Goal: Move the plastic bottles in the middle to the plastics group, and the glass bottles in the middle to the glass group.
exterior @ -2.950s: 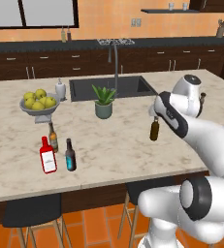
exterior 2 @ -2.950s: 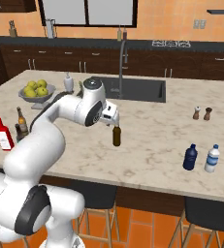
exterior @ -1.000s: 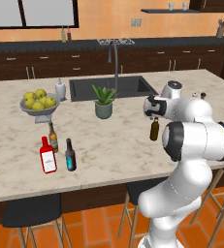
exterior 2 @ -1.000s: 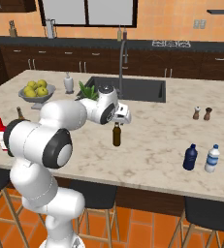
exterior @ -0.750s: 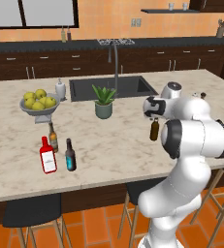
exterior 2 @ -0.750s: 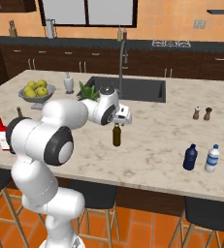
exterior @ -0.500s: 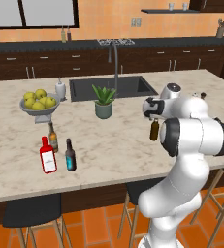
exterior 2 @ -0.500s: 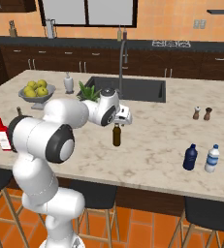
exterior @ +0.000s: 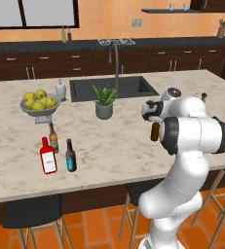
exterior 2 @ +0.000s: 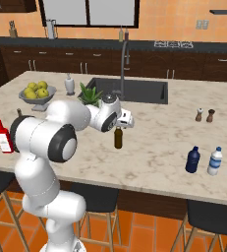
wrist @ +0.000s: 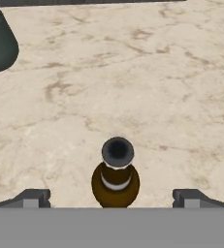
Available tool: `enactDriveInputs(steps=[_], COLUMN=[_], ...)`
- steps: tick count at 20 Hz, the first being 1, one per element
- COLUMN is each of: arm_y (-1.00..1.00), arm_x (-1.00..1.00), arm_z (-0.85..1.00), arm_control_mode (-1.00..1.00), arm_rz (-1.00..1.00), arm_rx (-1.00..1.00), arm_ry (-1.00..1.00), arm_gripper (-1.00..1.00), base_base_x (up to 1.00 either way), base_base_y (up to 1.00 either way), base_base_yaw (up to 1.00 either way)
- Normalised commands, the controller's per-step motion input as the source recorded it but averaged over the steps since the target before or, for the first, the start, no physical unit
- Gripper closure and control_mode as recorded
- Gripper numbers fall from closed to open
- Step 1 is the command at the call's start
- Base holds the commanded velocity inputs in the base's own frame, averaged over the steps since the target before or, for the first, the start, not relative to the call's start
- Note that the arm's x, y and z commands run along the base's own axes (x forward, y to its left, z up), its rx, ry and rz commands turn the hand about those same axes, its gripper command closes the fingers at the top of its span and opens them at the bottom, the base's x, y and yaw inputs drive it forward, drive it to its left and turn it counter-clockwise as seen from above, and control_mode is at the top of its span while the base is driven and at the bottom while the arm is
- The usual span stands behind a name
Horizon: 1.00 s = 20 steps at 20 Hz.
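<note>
The amber-brown glass bottle [exterior 2: 118, 138] stands upright mid-counter, its dark cap [wrist: 117, 151] seen from above in the hand view. My gripper [exterior 2: 118, 125] hangs directly over its neck, open, with the fingertips [wrist: 33, 197] set wide on both sides and not touching it. In the left base view my arm partly covers the amber bottle [exterior: 154, 132]. The near-black bottle with a blue label [exterior: 70, 156] stands beside the red bottle [exterior: 48, 155] and the small brown bottle [exterior: 52, 137]. At the right, the squat dark-blue bottle [exterior 2: 193, 160] stands next to a clear bottle [exterior 2: 214, 161].
A potted plant [exterior: 104, 102] stands in front of the sink [exterior: 111, 87], just left of my hand. A fruit bowl [exterior: 38, 102] sits at the far left, and two shakers [exterior 2: 205, 115] stand back right. My bulky forearm [exterior: 196, 133] blocks the counter's right end.
Since three seconds ago my arm has folded in closer to the base while the hand stayed over the amber bottle. Over the last second my hand has lowered slightly toward the bottle.
</note>
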Motion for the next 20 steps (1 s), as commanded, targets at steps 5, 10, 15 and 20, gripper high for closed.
enactDriveInputs(steps=[5, 10, 15, 20], arm_y=[-0.01, -0.03, -0.06, -0.04], arm_x=[0.16, 0.17, 0.17, 0.2], arm_z=[-0.07, -0.01, -0.09, -0.13], arm_control_mode=[-1.0, -1.0, -1.0, -1.0], arm_rz=[0.0, 0.0, 0.0, 0.0], arm_rx=[0.0, 0.0, 0.0, 0.0], arm_ry=[0.0, 0.0, 0.0, 0.0], arm_gripper=[-1.0, -1.0, -1.0, -1.0], base_base_x=[0.0, 0.0, 0.0, 0.0], base_base_y=[0.0, 0.0, 0.0, 0.0], base_base_yaw=[0.0, 0.0, 0.0, 0.0])
